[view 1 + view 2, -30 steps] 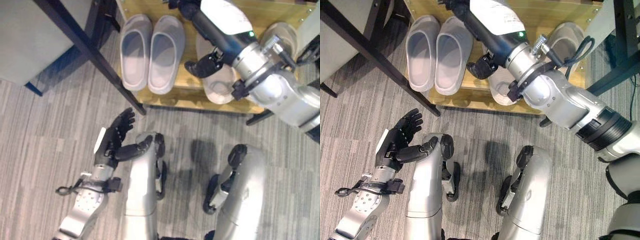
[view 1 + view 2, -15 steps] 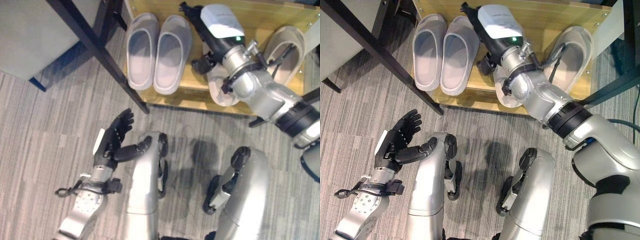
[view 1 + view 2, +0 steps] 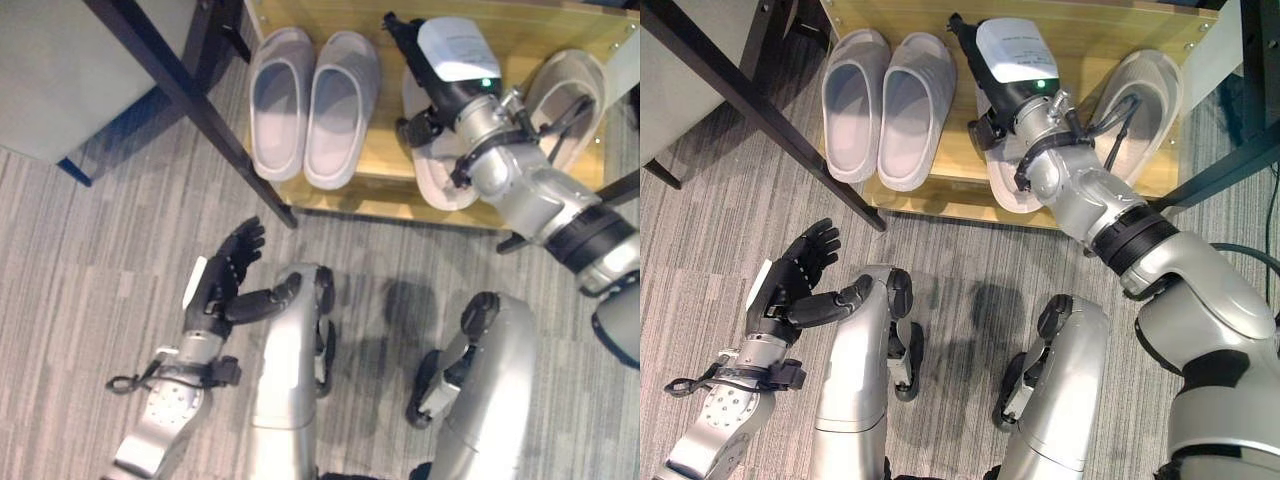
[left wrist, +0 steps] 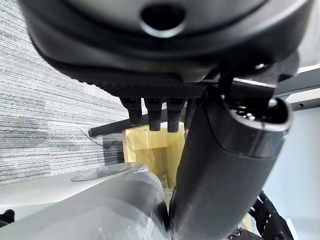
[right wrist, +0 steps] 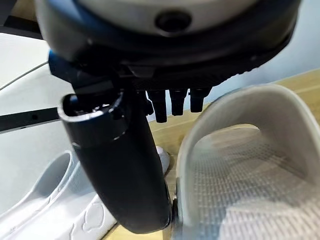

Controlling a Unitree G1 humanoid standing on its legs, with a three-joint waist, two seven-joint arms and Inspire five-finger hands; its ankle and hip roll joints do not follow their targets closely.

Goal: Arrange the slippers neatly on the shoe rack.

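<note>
Grey carpet (image 3: 90, 260) fronts a wooden shoe rack (image 3: 370, 185). From left: the left hand (image 3: 225, 285) hovers open and empty; two grey slippers (image 3: 312, 105) sit paired; the right hand (image 3: 425, 110), fingers straight, rests against a beige slipper (image 3: 440, 180); another beige slipper (image 3: 565, 85) lies angled, well apart.

Count, head views: four slippers in total. Two grey slippers, the left one (image 3: 277, 103) and the right one (image 3: 341, 107), sit side by side on the left of the rack. Two beige slippers on the right: one (image 3: 438, 170) under the right hand, one (image 3: 565, 90) tilted at the far right. One wooden rack (image 3: 372, 185). Two hands: left hand (image 3: 222, 287), right hand (image 3: 430, 85).
</note>
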